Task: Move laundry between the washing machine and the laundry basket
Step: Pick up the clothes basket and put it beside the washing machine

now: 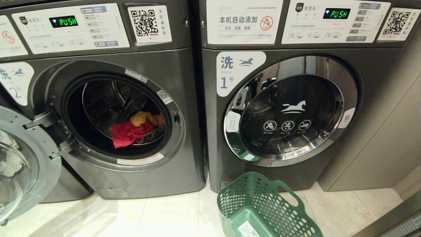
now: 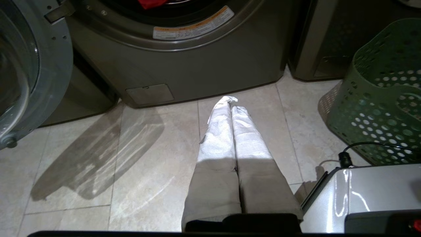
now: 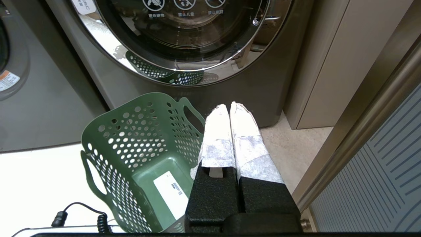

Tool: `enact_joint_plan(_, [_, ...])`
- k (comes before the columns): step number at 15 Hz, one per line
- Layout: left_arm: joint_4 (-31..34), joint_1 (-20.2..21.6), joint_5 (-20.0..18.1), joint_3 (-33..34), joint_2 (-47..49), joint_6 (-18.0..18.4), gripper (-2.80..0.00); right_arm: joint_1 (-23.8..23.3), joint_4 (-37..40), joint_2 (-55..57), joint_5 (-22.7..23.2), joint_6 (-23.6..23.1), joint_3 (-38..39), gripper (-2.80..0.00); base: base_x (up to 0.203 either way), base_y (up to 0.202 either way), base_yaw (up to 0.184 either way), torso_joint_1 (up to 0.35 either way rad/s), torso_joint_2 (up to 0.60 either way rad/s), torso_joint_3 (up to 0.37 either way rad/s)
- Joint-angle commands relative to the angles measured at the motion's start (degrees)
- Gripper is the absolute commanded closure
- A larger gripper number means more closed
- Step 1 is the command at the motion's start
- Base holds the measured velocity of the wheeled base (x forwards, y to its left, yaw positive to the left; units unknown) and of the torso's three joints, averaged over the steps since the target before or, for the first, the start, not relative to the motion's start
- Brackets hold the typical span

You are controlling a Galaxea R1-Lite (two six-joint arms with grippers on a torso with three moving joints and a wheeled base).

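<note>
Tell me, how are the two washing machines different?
The washing machine marked 2 has its door swung open; the machine marked 1 has its door shut. Machine 2 holds red and orange laundry; no laundry shows in machine 1. Both are dark grey and show PUSH.

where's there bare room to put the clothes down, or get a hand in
The laundry basket is bare inside but for its white sticker. Bare floor tiles lie before the washing machine, between its open door and the basket. The drum mouth is clear above the red and orange cloths, crowded low.
</note>
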Motion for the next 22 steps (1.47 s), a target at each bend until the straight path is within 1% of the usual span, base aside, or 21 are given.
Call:
enact_joint_plan(1, [2.5,-1.8,-0.5,-0.2,-7.9,-1.6,0.0,0.0,0.0,0.1,-0.1,0.0,0.0,0.0,0.0,0.0,0.0,0.0,0.0,0.0])
enact_joint_plan(3, [4.3,-2.4,-0.4,-0.7,-13.8,-2.9,0.0,0.0,0.0,0.1,0.0,0.0,0.0,0.0,0.0,0.0,0.0,0.0,0.0,0.0])
enact_joint_plan(5, [4.5,-2.6,-0.2,-0.7,-15.6,-5.1,0.0,0.0,0.0,0.1,0.0,0.0,0.0,0.0,0.0,0.0,0.0,0.0,0.0,0.0])
enact_joint_plan(11, [4.5,-2.6,0.0,-0.6,-15.6,-5.4,0.0,0.0,0.0,0.1,0.0,0.0,0.0,0.0,0.0,0.0,0.0,0.0,0.0,0.0])
enact_joint_plan(15, [2.6,-2.6,0.4,0.1,-15.6,-6.1,0.0,0.0,0.0,0.1,0.0,-0.8,0.0,0.0,0.0,0.0,0.0,0.0,0.0,0.0])
enact_joint_plan(18, [2.7,-2.6,0.4,0.1,-15.6,-5.9,0.0,0.0,0.1,0.1,-0.1,-0.7,0.0,0.0,0.0,0.0,0.0,0.0,0.0,0.0])
enact_joint_plan(22, [2.7,-2.6,0.4,0.1,-15.6,-6.0,0.0,0.0,0.1,0.1,-0.1,-0.5,0.0,0.0,0.001,0.119,-0.013,0.002,0.0,0.005])
